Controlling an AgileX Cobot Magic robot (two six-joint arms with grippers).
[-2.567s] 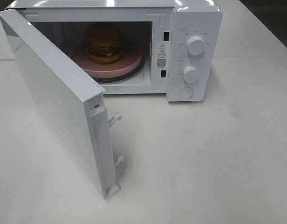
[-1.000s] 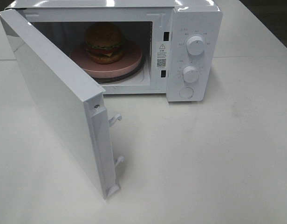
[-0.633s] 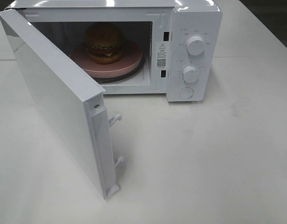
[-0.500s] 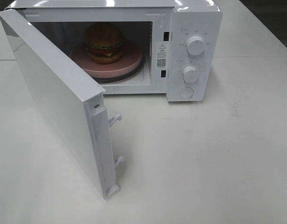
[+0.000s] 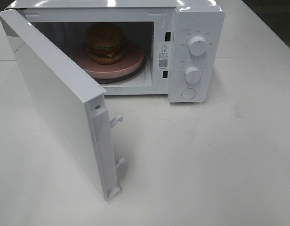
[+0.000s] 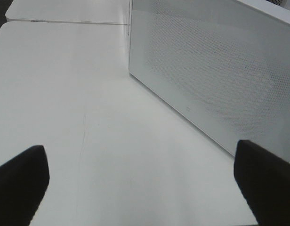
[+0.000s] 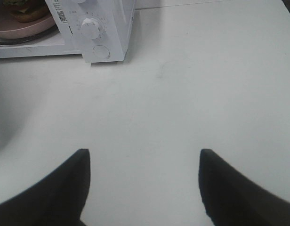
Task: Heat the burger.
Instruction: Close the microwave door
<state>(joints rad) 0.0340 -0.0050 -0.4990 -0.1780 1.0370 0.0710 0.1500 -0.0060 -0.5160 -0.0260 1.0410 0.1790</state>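
- The burger (image 5: 105, 43) sat upright on a pink plate (image 5: 134, 60), already inside the microwave (image 5: 197, 19), up around 12 o'clock in the high view. Couldn't make out anything else in the cavity besides the turntable ring under the plate.
- The door (image 5: 55, 99) hung wide open, its long edge running from the hinge at 11 o'clock out to the latch end near 7.
- The left fingers (image 6: 20, 176) were spread wide and empty, with the door's outer face just ahead of them.
- The right fingers (image 7: 65, 188) were parted too, holding nothing, over bare counter (image 5: 220, 160), well apart from the knobs (image 5: 192, 75).
- Best guess: shutting the door came next, and the left arm looked nearer for that push, roughly toward 1 o'clock.
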